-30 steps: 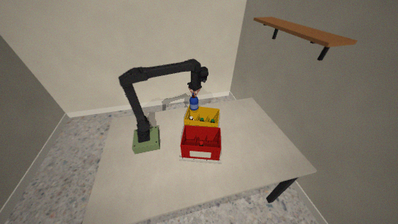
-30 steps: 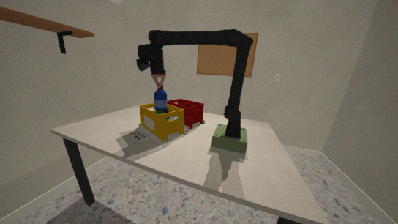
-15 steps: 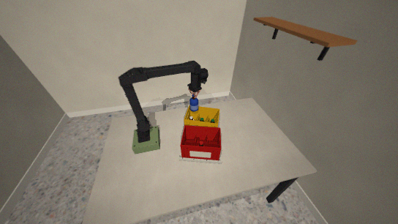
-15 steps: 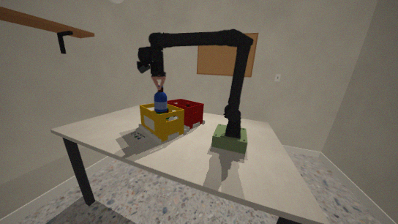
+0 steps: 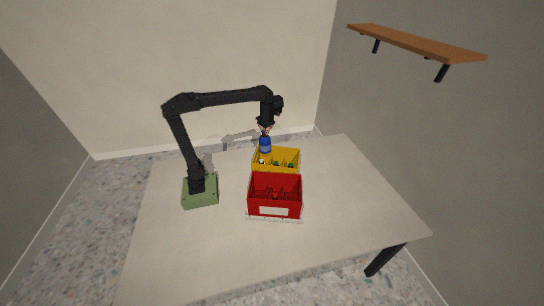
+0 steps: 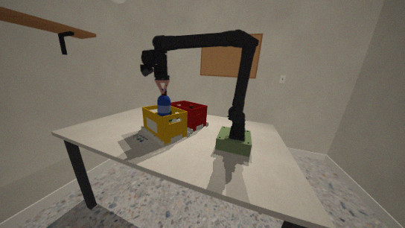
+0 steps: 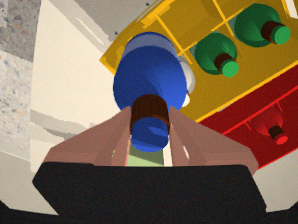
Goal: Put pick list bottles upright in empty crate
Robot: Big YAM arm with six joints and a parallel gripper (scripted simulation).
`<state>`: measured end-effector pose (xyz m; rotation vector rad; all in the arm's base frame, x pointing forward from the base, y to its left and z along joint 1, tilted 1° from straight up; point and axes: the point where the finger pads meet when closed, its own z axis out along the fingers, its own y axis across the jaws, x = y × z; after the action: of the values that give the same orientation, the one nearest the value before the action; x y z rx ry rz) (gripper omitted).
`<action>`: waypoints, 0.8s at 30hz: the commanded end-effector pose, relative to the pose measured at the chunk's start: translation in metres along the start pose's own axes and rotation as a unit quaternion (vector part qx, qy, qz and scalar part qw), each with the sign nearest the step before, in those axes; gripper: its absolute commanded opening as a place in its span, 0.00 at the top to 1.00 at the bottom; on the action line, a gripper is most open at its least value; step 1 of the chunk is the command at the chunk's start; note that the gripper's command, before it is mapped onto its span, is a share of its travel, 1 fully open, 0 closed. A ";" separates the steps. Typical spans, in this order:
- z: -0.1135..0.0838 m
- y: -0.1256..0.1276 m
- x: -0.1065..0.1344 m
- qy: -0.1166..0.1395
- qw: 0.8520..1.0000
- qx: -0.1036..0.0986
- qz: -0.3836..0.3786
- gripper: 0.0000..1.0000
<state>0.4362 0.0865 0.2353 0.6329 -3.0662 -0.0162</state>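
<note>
Clamping the brown neck of a blue bottle (image 5: 265, 145) (image 6: 164, 106) (image 7: 150, 75) between the closed-in fingers of the gripper (image 5: 265, 133) (image 6: 164, 92) (image 7: 149, 113). Holding it upright at a corner of the yellow crate (image 5: 277, 170) (image 6: 173, 130) (image 7: 220, 107), with its body rising above the rim and its lower end passing out of sight behind the near wall in the exterior view. Standing inside that same crate, near the held bottle: a white-topped bottle (image 5: 261, 161) (image 7: 186, 75), partly hidden, then a green bottle (image 5: 276, 163) (image 7: 212, 50) and a second green bottle (image 5: 290, 165) (image 7: 255, 22). Sitting just beside, level on the counter (image 5: 350, 200) (image 6: 201, 160) (image 7: 50, 90): the red crate (image 5: 255, 207) (image 6: 199, 117) (image 7: 235, 125), containing a red-capped bottle (image 5: 275, 196) (image 6: 191, 106) (image 7: 267, 122). Showing by the yellow crate's outer side: small marks (image 6: 141, 138), too small for reading. Reaching over from a green base (image 5: 200, 202) (image 6: 232, 145) (image 7: 145, 159), well apart from both crates: the black arm (image 5: 230, 97) (image 6: 201, 40). Hanging on walls beyond: a wooden shelf (image 5: 415, 42) (image 6: 37, 22) and a brown board (image 6: 231, 59).

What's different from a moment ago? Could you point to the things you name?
The blue bottle with a pale label (image 5: 265, 148) (image 6: 164, 106) (image 7: 150, 75) has moved slightly down at the yellow crate (image 5: 277, 170) (image 6: 173, 130) (image 7: 215, 100), its neck still held by the hand (image 5: 264, 132) (image 6: 164, 91) (image 7: 149, 113). Both crates, yellow and the red one (image 5: 257, 208) (image 6: 199, 117) (image 7: 240, 112), stayed put.
</note>
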 end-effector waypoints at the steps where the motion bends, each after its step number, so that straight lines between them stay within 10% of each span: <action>1: -0.019 -0.002 0.005 -0.026 1.000 0.006 -0.001 1.00; 11: -0.011 -0.004 0.003 -0.029 1.000 0.007 -0.001 1.00; 12: -0.033 -0.006 -0.008 -0.051 0.999 0.012 -0.002 1.00; 24: 0.001 -0.004 0.002 -0.030 1.000 0.007 -0.002 1.00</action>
<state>0.4336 0.0857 0.2165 0.6327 -3.0697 -0.0161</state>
